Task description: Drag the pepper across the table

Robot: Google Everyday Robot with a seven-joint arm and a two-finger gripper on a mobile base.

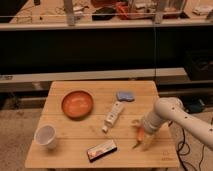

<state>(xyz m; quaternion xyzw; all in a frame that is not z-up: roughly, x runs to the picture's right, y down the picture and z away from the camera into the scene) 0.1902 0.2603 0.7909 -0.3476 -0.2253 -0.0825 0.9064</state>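
The pepper is a small orange sliver on the light wooden table, at its right front part, mostly covered by my gripper. My gripper is down at the table top right over the pepper, at the end of the white arm that reaches in from the right. Only a bit of orange shows beneath the gripper, and I cannot see how the pepper lies.
On the table are a round orange bowl, a white tube-shaped bottle, a blue sponge, a white cup and a flat dark packet. A dark shelf unit stands behind. Cables lie on the floor at right.
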